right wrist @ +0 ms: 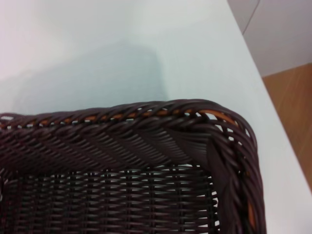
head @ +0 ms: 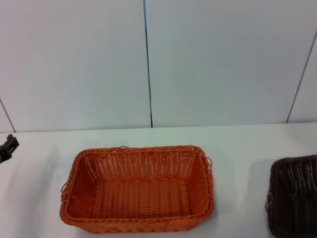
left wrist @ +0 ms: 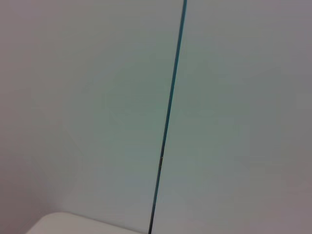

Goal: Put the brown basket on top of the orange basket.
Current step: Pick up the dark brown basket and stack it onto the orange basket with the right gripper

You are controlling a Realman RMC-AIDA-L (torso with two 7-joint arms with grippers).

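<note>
The orange basket [head: 137,188] lies with its long axis side to side; right of it, the brown basket [head: 295,196] is cut off. Whether my claws are spread, I cannot tell.

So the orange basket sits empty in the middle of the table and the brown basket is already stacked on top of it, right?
Not stacked. The head view shows the brown basket standing on the table apart from the orange basket, off to the robot's right at the picture's edge. The orange basket is empty and near the middle, as you said.
</note>
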